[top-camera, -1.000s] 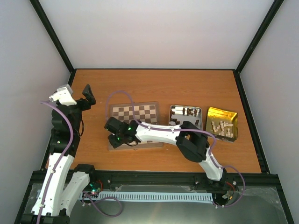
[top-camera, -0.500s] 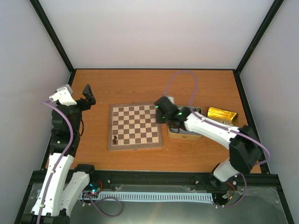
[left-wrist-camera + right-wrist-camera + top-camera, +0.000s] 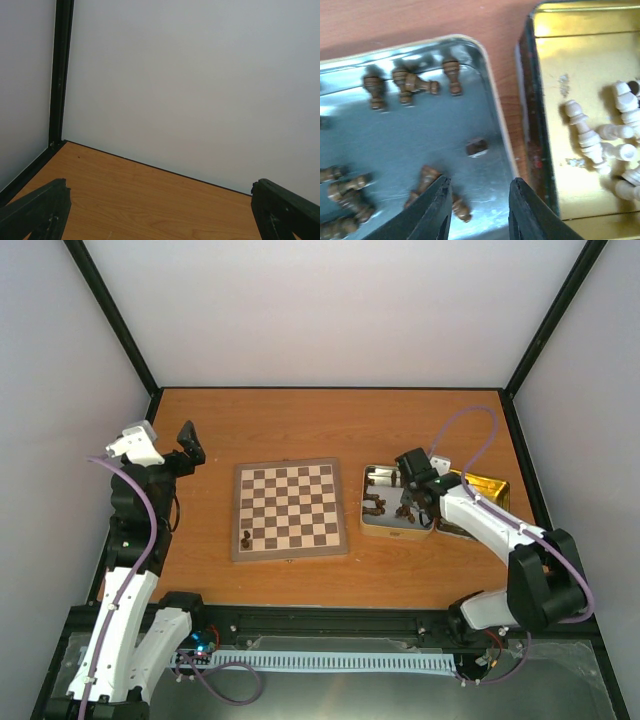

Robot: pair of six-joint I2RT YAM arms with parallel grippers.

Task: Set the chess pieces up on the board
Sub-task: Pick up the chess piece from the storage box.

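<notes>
**While one dark man waits on the board, the right arm hangs over the silver tin**

As seen from above, the board lies mid-table with a single dark piece standing near its near-left corner. The rest of the dark chess pieces lie in the silver tin just right of it, and the gold tin sits beyond that. The right gripper hovers over the silver tin's right half. A second ago this arm reached across the board's near-left corner; half a second ago it was at the tin's left edge, and the lone piece was already on its square. The left gripper is parked well off to the left and has not moved, so the right arm is by far the nearer.

From the left wrist, the left gripper stands wide apart around nothing, facing bare wall and table.

From the right wrist, the right gripper is partly apart with only tin floor, rim and the end of a toppled dark piece in the gap. Two toppled dark pieces lie just beside the finger on the left of this view, one slanting down toward the right, the other down toward the left. A squat upright one stands ahead of the gap. Cream pieces are heaped in the gold tin. A pick probably calls for a small shift toward one of these.
</notes>
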